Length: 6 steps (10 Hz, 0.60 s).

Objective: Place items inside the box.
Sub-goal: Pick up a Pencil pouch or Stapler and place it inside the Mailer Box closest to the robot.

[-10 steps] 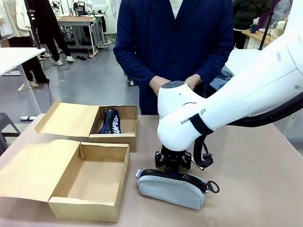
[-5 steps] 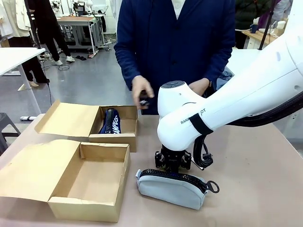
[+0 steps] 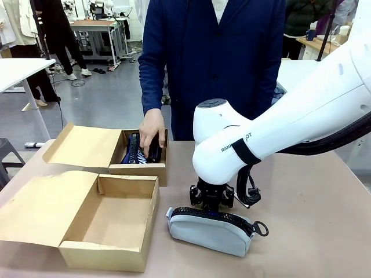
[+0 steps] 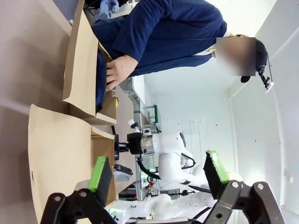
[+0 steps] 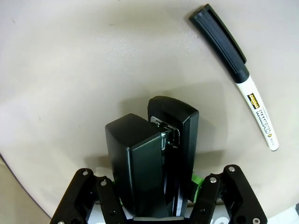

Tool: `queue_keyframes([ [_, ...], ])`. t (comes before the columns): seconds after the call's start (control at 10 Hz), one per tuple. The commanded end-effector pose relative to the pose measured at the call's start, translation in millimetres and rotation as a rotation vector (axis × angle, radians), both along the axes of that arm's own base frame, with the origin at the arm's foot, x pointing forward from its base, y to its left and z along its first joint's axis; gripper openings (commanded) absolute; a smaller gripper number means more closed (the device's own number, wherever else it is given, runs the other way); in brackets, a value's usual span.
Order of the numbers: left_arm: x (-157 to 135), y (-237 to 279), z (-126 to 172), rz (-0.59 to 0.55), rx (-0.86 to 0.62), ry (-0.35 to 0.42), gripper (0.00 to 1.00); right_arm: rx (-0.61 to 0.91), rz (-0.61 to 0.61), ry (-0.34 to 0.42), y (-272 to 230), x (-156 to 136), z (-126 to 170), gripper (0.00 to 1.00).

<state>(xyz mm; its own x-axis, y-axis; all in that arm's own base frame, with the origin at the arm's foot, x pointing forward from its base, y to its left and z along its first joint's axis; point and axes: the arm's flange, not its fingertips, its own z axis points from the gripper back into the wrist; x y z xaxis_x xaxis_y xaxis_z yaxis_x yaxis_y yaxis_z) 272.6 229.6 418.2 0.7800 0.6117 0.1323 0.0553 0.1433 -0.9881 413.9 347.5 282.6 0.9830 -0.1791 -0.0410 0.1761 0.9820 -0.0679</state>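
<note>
Two boxes (image 3: 137, 172), one stapler (image 5: 140, 168), one marker (image 5: 241, 78).

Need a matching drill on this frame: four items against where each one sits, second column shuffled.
Things
1. navy pouch
2. black stapler
3. black marker
4. grey-blue case

Places
A. between the fingers of the right gripper
B. on the table, right beside the near box
C. inside the far box, by the person's hand
D. lying loose on the table, apart from the stapler

Pairs: 1-C, 2-A, 3-D, 4-B
</note>
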Motion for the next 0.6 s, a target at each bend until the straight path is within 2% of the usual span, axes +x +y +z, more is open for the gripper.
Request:
queue_keyframes([
  [0.0,-2,-1,1,-0.005,0.004,-0.027,1.00,0.027,0.005,0.000,-1,7,-3,0.00],
  [0.2,-2,-1,1,-0.005,0.004,-0.027,1.00,0.052,0.008,-0.038,-9,7,20,0.00],
  [0.3,-2,-1,1,-0.005,0.004,-0.027,1.00,0.071,0.033,-0.077,-14,2,50,0.00],
  [0.4,-2,-1,1,-0.005,0.004,-0.027,1.00,0.060,0.034,-0.115,-17,-6,94,0.00],
  [0.5,-2,-1,1,-0.005,0.004,-0.027,1.00,0.058,0.046,-0.127,-18,-18,128,0.00],
])
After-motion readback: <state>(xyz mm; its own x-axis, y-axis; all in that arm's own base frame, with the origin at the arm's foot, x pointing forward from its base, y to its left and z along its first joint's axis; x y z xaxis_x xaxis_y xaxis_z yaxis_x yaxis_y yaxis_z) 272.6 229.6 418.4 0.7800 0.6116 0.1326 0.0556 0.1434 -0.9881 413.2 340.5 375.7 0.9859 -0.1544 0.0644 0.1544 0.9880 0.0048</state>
